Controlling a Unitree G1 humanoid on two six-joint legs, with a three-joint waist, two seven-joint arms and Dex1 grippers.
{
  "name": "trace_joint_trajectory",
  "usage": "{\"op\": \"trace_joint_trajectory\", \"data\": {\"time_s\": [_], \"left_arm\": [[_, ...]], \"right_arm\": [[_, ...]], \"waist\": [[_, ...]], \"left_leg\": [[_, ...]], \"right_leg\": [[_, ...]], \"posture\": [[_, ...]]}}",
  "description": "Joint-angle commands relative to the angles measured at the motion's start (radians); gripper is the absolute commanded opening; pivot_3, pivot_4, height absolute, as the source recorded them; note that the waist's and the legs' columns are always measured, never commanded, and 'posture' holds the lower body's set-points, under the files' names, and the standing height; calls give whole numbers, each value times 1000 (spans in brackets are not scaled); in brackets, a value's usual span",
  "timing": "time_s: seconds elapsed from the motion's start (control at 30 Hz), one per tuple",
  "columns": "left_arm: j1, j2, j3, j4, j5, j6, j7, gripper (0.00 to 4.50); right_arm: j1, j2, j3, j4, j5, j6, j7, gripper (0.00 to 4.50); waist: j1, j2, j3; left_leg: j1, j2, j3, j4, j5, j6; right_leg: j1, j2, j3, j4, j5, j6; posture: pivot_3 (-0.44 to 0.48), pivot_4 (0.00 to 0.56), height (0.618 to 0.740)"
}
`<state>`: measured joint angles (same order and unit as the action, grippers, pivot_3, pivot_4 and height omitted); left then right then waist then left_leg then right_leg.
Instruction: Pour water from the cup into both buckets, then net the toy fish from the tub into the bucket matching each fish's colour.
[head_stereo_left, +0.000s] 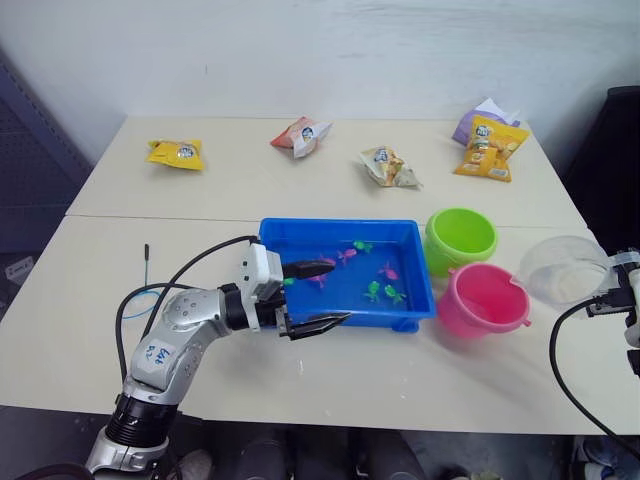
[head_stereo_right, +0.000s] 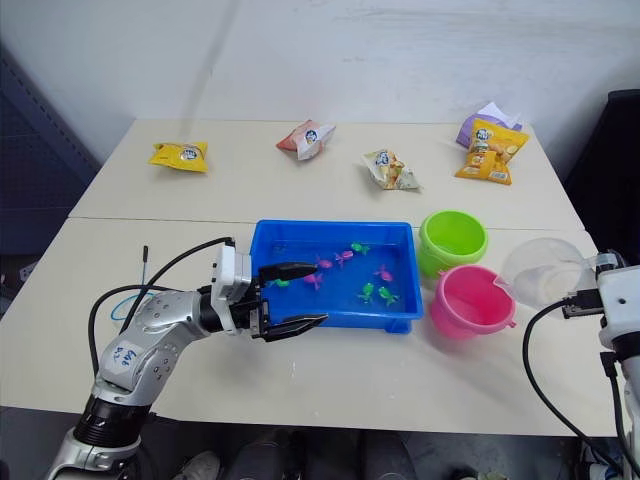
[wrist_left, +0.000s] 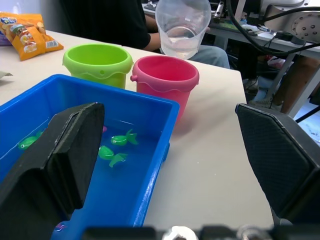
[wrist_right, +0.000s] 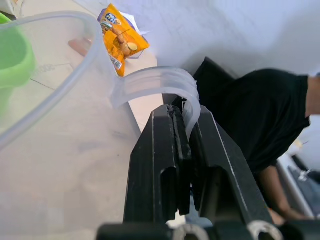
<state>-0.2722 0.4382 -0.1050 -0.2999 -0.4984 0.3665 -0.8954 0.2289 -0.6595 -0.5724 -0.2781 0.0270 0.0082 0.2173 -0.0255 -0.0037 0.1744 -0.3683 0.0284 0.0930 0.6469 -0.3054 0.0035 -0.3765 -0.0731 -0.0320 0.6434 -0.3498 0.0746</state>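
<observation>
The blue tub (head_stereo_left: 275, 233) holds water and several small pink and green toy fish (head_stereo_left: 373, 290). To its right stand the lime green bucket (head_stereo_left: 461, 235) and, nearer, the pink bucket (head_stereo_left: 485, 297). My left gripper (head_stereo_left: 338, 292) is open at the tub's near left corner, one finger over the water and the other outside the front wall. At the far right, my right gripper (wrist_right: 182, 112) is shut on the handle of the clear cup (head_stereo_left: 563, 268), held upright beside the pink bucket with some water in it. The net (head_stereo_left: 146, 262) lies on the table left of my left arm, partly hidden.
Several snack bags lie along the far side of the table, among them a yellow one (head_stereo_left: 176, 153) at the left and an orange one (head_stereo_left: 490, 148) at the right. A person in black (wrist_right: 260, 110) sits beyond the table's right end.
</observation>
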Motion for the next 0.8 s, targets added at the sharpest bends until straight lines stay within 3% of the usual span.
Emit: {"op": "trace_joint_trajectory", "data": {"time_s": [0.03,0.8], "left_arm": [[-5,-7,0,-15,-1,-13,3,4500],[-2,-37,4,-12,8,-32,19,4500]], "right_arm": [[5,-24,-17,-19,-69,-81,-1,40],[8,-23,-7,93,-297,-353,-68,40]], "waist": [[0,0,0],[-1,-1,0]], "left_leg": [[0,0,0,0,0,0],[0,0,0,0,1,-1]], "right_leg": [[0,0,0,0,0,0],[0,1,1,0,0,0]], "posture": [[0,150,738],[0,150,738]]}}
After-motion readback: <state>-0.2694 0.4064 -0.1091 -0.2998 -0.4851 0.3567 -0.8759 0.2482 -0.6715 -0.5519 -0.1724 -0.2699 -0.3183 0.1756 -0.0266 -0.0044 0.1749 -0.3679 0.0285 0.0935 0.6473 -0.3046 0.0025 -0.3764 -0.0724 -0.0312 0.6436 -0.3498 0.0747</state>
